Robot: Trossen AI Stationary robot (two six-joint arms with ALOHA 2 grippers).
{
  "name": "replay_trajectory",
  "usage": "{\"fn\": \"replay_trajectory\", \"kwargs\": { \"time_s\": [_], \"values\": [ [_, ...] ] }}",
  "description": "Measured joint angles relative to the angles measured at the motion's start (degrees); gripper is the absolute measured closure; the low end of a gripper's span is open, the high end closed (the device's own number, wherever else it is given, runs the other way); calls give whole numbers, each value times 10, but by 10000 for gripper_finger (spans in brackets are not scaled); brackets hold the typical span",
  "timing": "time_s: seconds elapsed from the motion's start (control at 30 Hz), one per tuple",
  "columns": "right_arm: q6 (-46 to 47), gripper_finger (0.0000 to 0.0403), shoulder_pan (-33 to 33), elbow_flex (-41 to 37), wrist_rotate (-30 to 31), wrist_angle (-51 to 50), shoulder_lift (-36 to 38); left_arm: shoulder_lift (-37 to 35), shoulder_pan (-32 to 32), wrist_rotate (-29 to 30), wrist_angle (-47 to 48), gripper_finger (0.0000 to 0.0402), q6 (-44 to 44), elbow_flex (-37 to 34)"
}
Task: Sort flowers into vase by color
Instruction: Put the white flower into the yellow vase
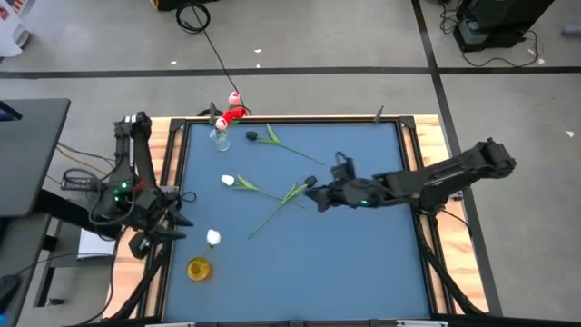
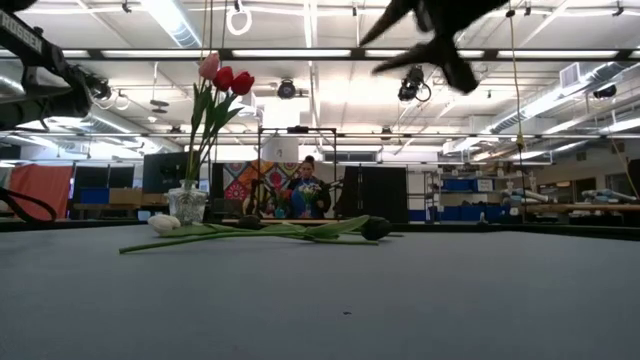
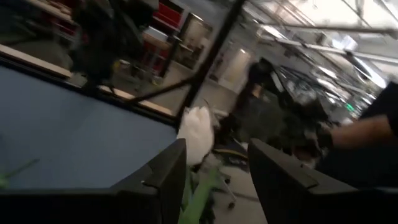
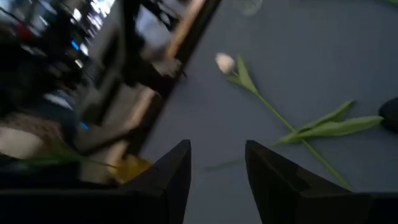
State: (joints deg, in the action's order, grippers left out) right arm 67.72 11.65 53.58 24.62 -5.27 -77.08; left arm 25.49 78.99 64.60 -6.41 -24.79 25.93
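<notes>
My left gripper (image 1: 182, 232) (image 3: 217, 162) is at the table's left edge, part open, with a white tulip past the fingertips, in a yellow vase (image 1: 198, 269). My right gripper (image 1: 313, 195) (image 4: 217, 162) hangs open, high above the table's middle (image 2: 440, 40). Below it lie a second white tulip (image 1: 227, 181) (image 4: 224, 62) and a crossing green stem (image 1: 277, 213). A dark tulip (image 1: 251, 136) lies near the far edge. Red and pink tulips (image 1: 234, 109) (image 2: 225, 78) stand in a clear vase (image 1: 220, 138) (image 2: 187, 205). My left gripper has nothing between its two fingers. The white tulip is beyond the fingertips. The flower stands in the yellow vase, near the left edge.
A raised wooden rim (image 1: 172, 154) frames the blue table top. The near right corner and right side of the table (image 1: 363, 263) hold nothing but bare mat. A person (image 2: 308, 190) sits in the room far behind the table.
</notes>
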Motion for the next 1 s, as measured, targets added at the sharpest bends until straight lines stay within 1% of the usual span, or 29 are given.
{"fn": "replay_trajectory", "kwargs": {
  "time_s": [0.1,0.27,0.3,0.37,0.43,0.57,0.7,0.83,1.0],
  "values": [
    [-26,243,-35,0,-63,8,-45,-9,0,51,20,226,7,0],
    [-116,243,-88,8,-164,64,-133,-9,-2,185,26,226,36,0],
    [-141,243,-95,19,-183,80,-154,-9,-6,202,26,226,36,0],
    [-200,243,-104,52,-206,95,-191,-9,-18,212,23,226,33,0],
    [-260,243,-110,99,-213,81,-229,-9,-33,212,23,226,32,0],
    [-366,243,-125,193,-214,1,-310,-9,-61,212,23,226,43,0],
    [-433,243,-138,275,-203,-63,-376,-9,-89,214,23,226,46,0],
    [-495,243,-147,330,-198,-90,-427,-8,-118,252,23,226,38,0],
    [-557,243,-158,372,-197,-90,-476,-8,-151,255,25,226,45,0]
  ]
}}
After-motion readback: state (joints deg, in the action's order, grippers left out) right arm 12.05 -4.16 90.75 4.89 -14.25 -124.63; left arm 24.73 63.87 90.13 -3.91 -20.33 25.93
